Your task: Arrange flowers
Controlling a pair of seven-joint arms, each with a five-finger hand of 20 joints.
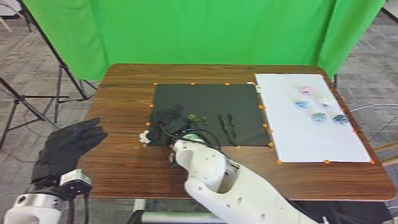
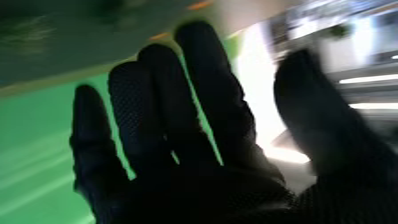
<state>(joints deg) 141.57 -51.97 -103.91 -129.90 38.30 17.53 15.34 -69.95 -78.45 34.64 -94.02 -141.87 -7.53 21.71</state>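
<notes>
Left hand (image 1: pixel 69 142) at the table's left edge, fingers extended, empty. Ruffled white bloom (image 1: pixel 144 136) at the flat black mat's (image 1: pixel 204 95) left edge. Right hand (image 2: pixel 195 190) over mat: fingers straight, thumb spread, nothing held. Step, judged: choosing a piece; next, pinch feathery green sprig (image 1: pixel 197 120) or thin dark stems (image 1: pixel 228 128). Rounded pastel blooms (image 1: pixel 318 117) lie on smooth white sheet (image 1: pixel 320 145).

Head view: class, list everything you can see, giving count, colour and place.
flower clusters: five, pink, blue and whitish, on the sheet
sprig: one, green, on the mat
slim pieces: two, dark, right of the sprig
clump: one, white, mat's left edge
mat: one, black, mid-table
sheet: one, white, table's right
table: one, brown, centre
curtain: green, behind table
left hand: one, black, table's left
right hand: one, black, over mat's left
</notes>
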